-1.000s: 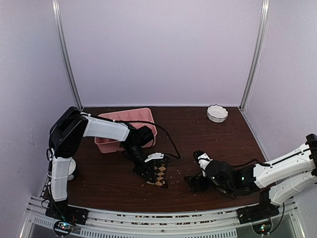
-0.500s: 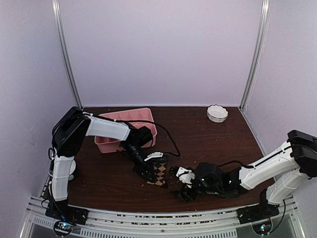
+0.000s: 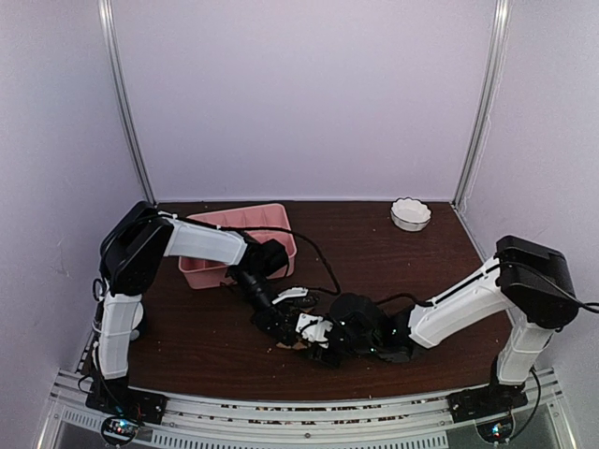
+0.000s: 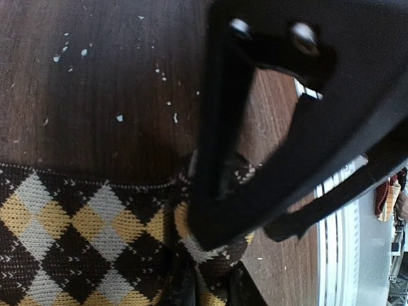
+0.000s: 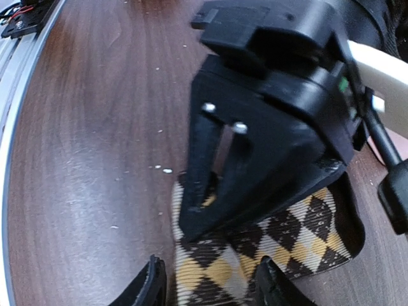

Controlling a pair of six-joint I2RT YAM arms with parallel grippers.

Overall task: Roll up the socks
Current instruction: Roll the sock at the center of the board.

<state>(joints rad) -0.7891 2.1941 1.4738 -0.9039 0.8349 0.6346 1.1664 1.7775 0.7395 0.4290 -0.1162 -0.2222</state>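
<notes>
From above, we see both arms meeting low over the near middle of the dark table [image 3: 402,271]. The left gripper [image 3: 281,323] and the right gripper [image 3: 318,337] sit almost touching, with the checkered sock [image 3: 298,344] under them. Only a sliver of its tan pattern shows at their near side, and the black wrists cover the rest. From here we cannot tell how either jaw stands. A pink tray [image 3: 239,213] sits behind the left arm, and a white bowl [image 3: 410,213] stands well apart in the far right corner.

In the left wrist view, the checkered sock [image 4: 83,242] lies flat across the lower left, its upper edge straight against bare wood dotted with pale crumbs [image 4: 121,118]. The left gripper's own fingertips [image 4: 178,296] are cut off by the bottom edge. They stand close together with a bunched fold of the sock between them, so we read it as clenched on the fabric. The right gripper [image 4: 210,236] looms blurred on the right, its tip down at the sock's corner, hiding where the sock ends.

In the right wrist view, the right gripper's own fingers [image 5: 150,287] are spread wide at the bottom edge, straddling the sock's end, released. The left gripper [image 5: 201,226] fills the centre, its two fingers nearly together and their tips on the sock's edge. The sock [image 5: 299,236] runs off to the lower right, with its near part cut off by the frame
</notes>
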